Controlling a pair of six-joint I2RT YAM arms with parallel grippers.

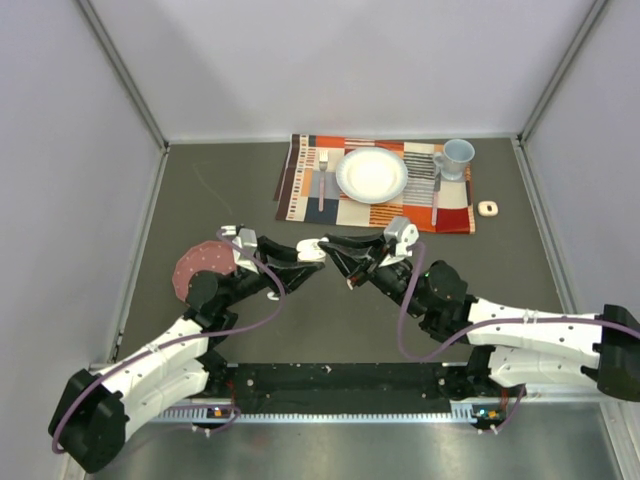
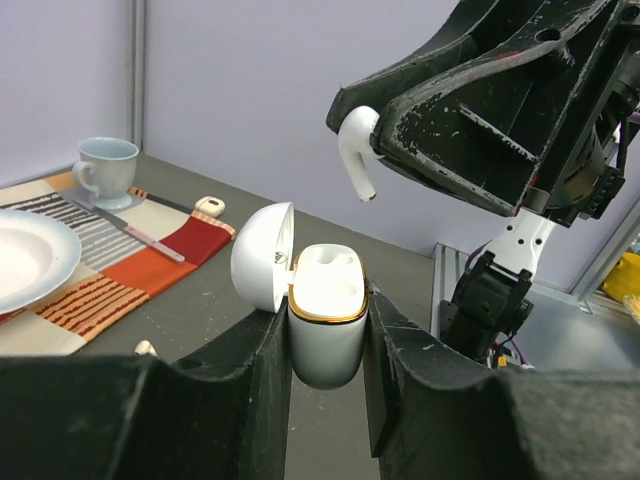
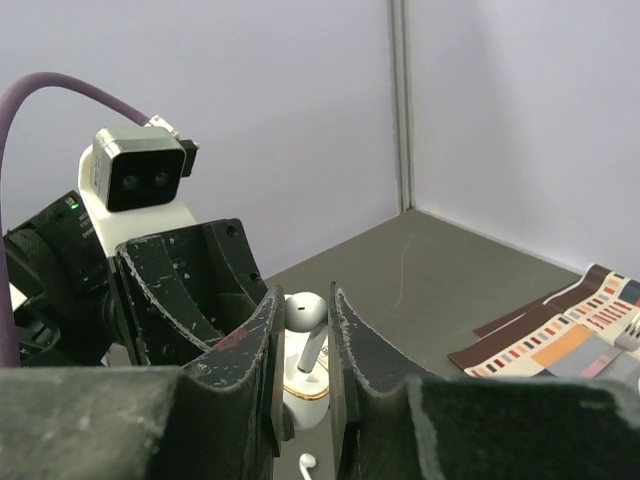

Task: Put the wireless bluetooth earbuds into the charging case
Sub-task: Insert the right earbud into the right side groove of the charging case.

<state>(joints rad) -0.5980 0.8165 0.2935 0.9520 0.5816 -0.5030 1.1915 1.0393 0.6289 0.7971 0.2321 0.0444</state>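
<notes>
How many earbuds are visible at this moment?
2. One earbud is pinched in the right gripper above the open charging case; a second earbud lies on the table below. Others may be hidden.

Soft, even light from above leaves only faint shadows on the dark grey tabletop. The round white ceramic plate looks nearly washed out. In the left wrist view the glossy white charging case and small white earbud are sharp, while the left gripper blurs toward the bottom edge.
</notes>
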